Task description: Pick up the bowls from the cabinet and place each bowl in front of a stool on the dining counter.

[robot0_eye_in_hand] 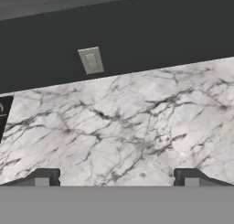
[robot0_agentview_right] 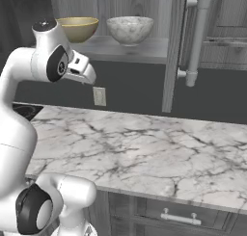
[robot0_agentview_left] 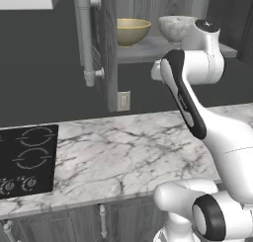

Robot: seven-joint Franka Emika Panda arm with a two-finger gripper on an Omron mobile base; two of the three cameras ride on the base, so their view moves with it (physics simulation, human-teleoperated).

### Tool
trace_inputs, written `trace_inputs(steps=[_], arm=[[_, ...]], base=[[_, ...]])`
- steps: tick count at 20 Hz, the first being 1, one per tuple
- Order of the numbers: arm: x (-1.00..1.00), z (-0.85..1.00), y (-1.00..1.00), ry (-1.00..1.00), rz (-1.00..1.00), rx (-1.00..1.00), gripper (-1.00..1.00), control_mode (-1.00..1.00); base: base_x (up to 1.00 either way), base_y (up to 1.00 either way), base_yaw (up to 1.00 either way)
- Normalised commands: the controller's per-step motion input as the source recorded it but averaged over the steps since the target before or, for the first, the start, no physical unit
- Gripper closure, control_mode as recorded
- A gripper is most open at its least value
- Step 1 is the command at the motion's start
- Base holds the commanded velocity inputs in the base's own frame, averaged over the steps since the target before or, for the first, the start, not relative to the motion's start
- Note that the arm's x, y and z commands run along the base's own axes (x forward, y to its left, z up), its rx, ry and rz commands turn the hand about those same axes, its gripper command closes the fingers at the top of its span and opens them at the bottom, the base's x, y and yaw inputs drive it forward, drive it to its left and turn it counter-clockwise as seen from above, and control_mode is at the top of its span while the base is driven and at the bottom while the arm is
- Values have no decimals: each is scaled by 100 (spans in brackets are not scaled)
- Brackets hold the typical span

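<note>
Yellow bowl (robot0_agentview_left: 132, 31) and marbled bowl (robot0_agentview_left: 176, 28) upright on cabinet shelf (robot0_agentview_left: 148, 51)

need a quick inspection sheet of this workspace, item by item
surface: white marble worktop with grey veins, bare where it shows; black cooktop set into its left end.
job's things: mustard-yellow bowl and marbled bowl stand side by side, apart, on the shelf of the open wall cabinet; neither is held.
clutter: nothing seen.
grippers: gripper, jaws wide apart and holding nothing, hangs over the worktop, pointing toward the back wall below the shelf.
cables: nothing seen.
surroundings: dark wall with a wall outlet; cabinet door open with a long metal handle; drawer fronts under the worktop.
</note>
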Motion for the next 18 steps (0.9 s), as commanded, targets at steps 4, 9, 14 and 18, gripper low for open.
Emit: trace_inputs(steps=[4, 9, 14, 18], arm=[[0, 46, 8, -5, -6, 0, -100, -100], [0, 46, 0, -4, -3, 0, -100, -100], [0, 53, 1, -6, 0, 0, -100, -100], [0, 48, 10, -8, 0, 3, -100, -100]], base=[[0, 0, 0], [0, 0, 0], [0, 0, 0], [0, 0, 0]])
